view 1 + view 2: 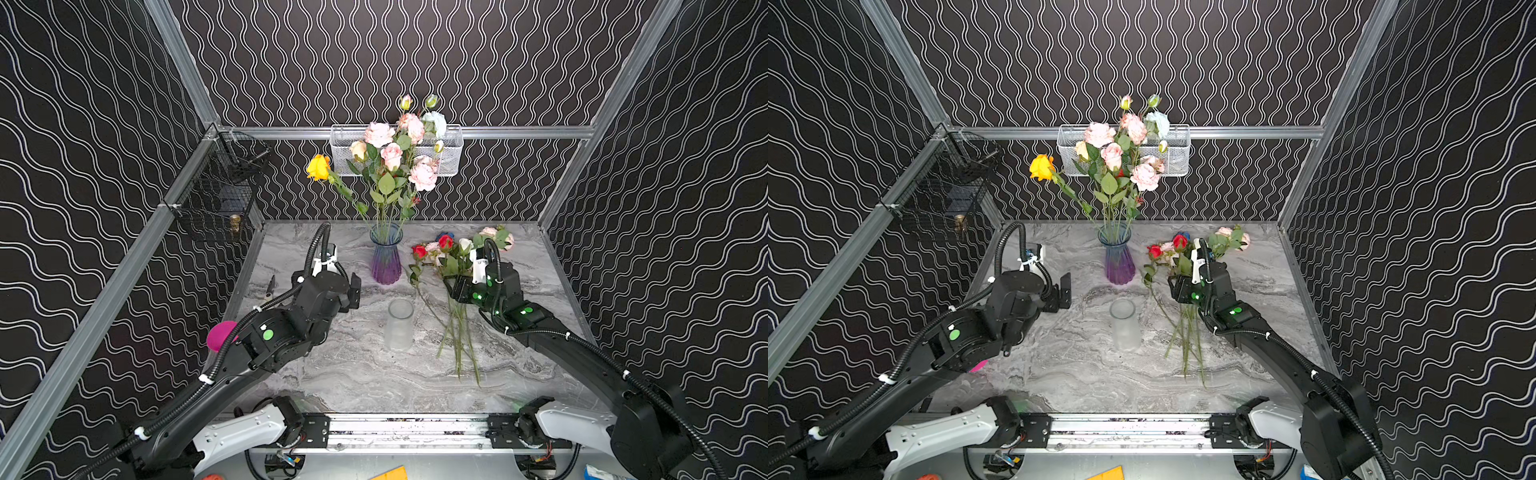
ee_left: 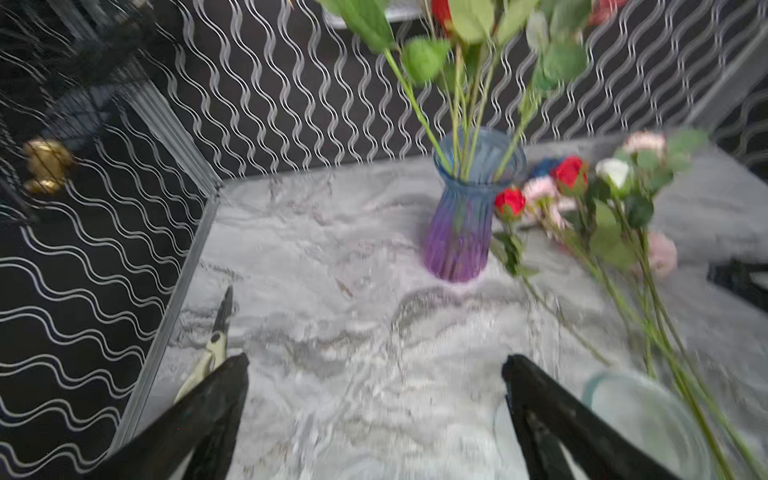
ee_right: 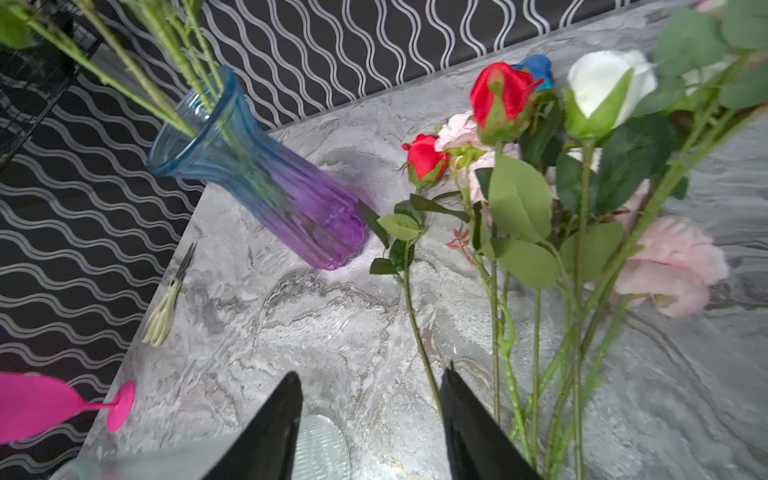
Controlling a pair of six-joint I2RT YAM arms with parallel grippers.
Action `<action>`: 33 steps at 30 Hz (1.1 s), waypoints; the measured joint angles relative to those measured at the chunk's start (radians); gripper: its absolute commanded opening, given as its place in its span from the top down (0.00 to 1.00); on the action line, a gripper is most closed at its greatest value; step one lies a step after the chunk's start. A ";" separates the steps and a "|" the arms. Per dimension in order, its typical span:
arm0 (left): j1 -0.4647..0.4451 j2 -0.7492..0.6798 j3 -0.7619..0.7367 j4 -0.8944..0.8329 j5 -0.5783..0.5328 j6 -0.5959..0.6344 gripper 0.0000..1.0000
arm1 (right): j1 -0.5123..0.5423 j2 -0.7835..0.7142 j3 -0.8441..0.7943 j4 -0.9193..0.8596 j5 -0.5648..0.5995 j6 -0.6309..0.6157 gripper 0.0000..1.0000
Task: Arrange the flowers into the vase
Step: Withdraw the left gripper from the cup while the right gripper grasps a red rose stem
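Observation:
A blue-to-purple ribbed vase (image 1: pixel 386 259) (image 1: pixel 1119 259) stands at the back centre with pale pink roses (image 1: pixel 390 158) and one yellow rose (image 1: pixel 319 167) upright in it. In front of it is a clear frosted vase (image 1: pixel 400 324) (image 2: pixel 648 415) holding nothing. Loose flowers (image 1: pixel 453 266) (image 3: pixel 582 174) with red, white, pink and blue heads lie on the table's right side. My left gripper (image 2: pixel 376 361) (image 1: pixel 353 293) is open and holds nothing, left of the vases. My right gripper (image 3: pixel 370 374) (image 1: pixel 449 286) hovers open over the loose stems, a thin red-rose stem (image 3: pixel 415 316) alongside one finger.
Scissors (image 2: pixel 216 332) (image 3: pixel 166 307) lie by the table's left edge. A pink goblet (image 1: pixel 220 334) (image 3: pixel 50 405) sits at the front left under my left arm. A black wire basket (image 1: pixel 220 187) hangs on the left wall, a white mesh basket (image 1: pixel 453 153) on the back wall.

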 measured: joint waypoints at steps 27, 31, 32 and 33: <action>0.103 -0.356 -0.476 -0.032 0.325 -0.344 0.02 | -0.050 0.464 0.208 -0.154 0.201 -0.038 0.65; 0.103 -0.392 -0.533 -0.028 0.355 -0.370 0.02 | -0.088 0.394 0.135 -0.140 0.200 -0.006 0.65; 0.103 -0.392 -0.539 -0.027 0.359 -0.375 0.02 | -0.101 0.383 0.123 -0.139 0.196 0.003 0.64; 0.103 -0.395 -0.545 -0.024 0.362 -0.384 0.02 | -0.113 0.371 0.113 -0.140 0.189 0.005 0.65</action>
